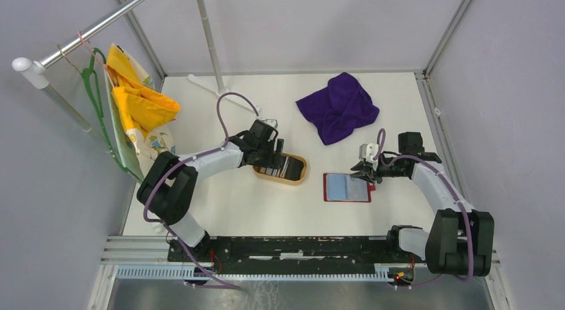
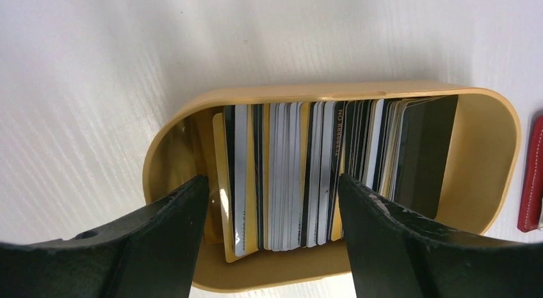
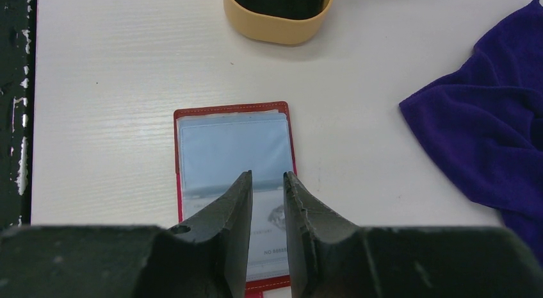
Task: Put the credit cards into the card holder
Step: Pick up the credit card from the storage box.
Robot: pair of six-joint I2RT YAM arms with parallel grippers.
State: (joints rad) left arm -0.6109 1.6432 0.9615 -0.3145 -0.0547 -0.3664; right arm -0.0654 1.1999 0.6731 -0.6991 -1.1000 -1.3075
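Left gripper (image 2: 272, 182) jaws spread wide above the packed cards (image 2: 288, 176) standing in the tan tray (image 2: 320, 90), middle of the table (image 1: 266, 210); closing here would likely pinch several cards at once. Right gripper (image 3: 267, 176) jaws narrowly parted, nothing between them, over the open red card holder (image 3: 234, 144) nearer the right edge; a nudge could shift it

A credit card (image 2: 340, 125) standing in the tray (image 2: 486, 157) reads "NO 8888…", remainder unclear.

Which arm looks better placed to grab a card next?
Left. The left gripper hangs open over the cards standing in the tray, straddling part of the stack. The right gripper is over the open card holder, apart from the tray.
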